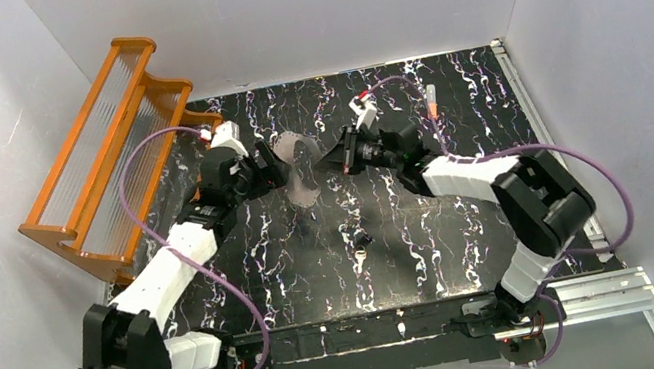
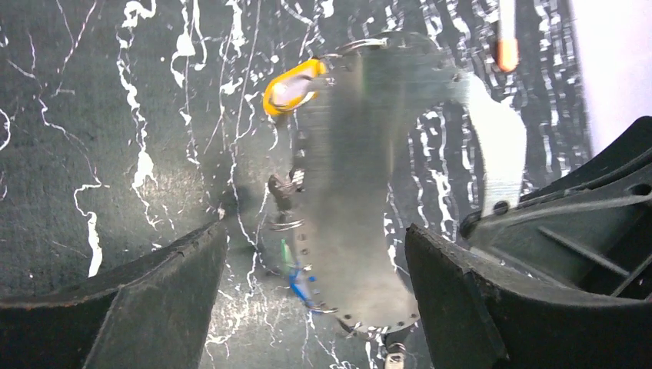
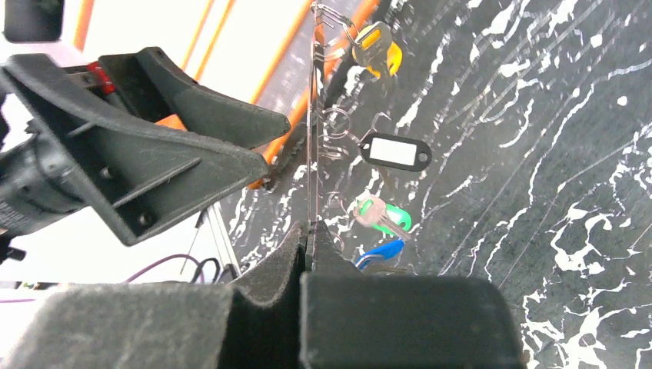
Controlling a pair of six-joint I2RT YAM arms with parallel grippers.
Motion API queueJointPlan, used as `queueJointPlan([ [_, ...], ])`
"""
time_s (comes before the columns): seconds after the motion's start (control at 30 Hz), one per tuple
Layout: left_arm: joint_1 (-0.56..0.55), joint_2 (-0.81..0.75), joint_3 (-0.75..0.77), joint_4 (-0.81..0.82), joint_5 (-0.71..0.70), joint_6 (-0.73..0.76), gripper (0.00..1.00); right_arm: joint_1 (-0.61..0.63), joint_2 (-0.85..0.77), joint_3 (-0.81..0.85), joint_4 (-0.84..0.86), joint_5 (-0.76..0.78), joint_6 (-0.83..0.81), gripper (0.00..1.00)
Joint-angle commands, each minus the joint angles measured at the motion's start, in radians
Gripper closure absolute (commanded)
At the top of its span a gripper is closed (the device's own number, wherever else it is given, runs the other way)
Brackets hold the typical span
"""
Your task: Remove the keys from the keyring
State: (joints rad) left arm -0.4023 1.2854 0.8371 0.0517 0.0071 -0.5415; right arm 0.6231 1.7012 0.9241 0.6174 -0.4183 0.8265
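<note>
With the right gripper (image 3: 307, 234) clenched on the keyring (image 2: 346, 192), the left gripper (image 2: 314, 238), gaping wide (holding nothing), should, I'd say, pinch the yellow key (image 2: 292, 84) at the ring's eleven o'clock.

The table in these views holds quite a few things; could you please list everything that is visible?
keyring: one, grey, held off the table, mid-back
keys: at least three, with yellow, green and blue heads, hanging on the keyring
tag: one, black with a white label, on the keyring among the keys
tube: one, orange and white, far right of the table
small dark object: one, table centre, too small to identify
rack: one, orange with clear panels, back left
table: one, black with white veining
left gripper: one, black, open, fingers just short of the keyring
right gripper: one, black, shut on the keyring's edge
</note>
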Motion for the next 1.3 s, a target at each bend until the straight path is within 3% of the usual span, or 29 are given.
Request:
queueJointPlan([
  [0.0, 0.035, -0.083, 0.003, -0.031, 0.13, 0.002, 0.16, -0.054, -0.145, -0.037, 0.095, -0.097, -0.003, 0.99],
  [0.3, 0.048, -0.133, -0.036, 0.198, 0.455, -0.19, 0.19, -0.149, -0.346, -0.11, 0.104, -0.23, 0.044, 0.99],
  [0.43, 0.048, -0.121, -0.1, 0.427, 0.581, -0.334, 0.27, -0.162, -0.407, -0.137, 0.121, -0.266, 0.064, 0.99],
  [0.63, 0.043, -0.111, -0.152, 0.597, 0.678, -0.461, 0.38, -0.168, -0.462, -0.2, 0.232, -0.286, 0.133, 0.99],
  [1.0, -0.058, -0.088, -0.164, 0.728, 0.695, -0.533, 0.56, -0.168, -0.432, -0.23, 0.402, -0.308, 0.253, 0.99],
  [1.27, -0.067, -0.088, -0.163, 0.794, 0.68, -0.557, 0.83, -0.168, -0.418, -0.237, 0.409, -0.307, 0.232, 0.99],
])
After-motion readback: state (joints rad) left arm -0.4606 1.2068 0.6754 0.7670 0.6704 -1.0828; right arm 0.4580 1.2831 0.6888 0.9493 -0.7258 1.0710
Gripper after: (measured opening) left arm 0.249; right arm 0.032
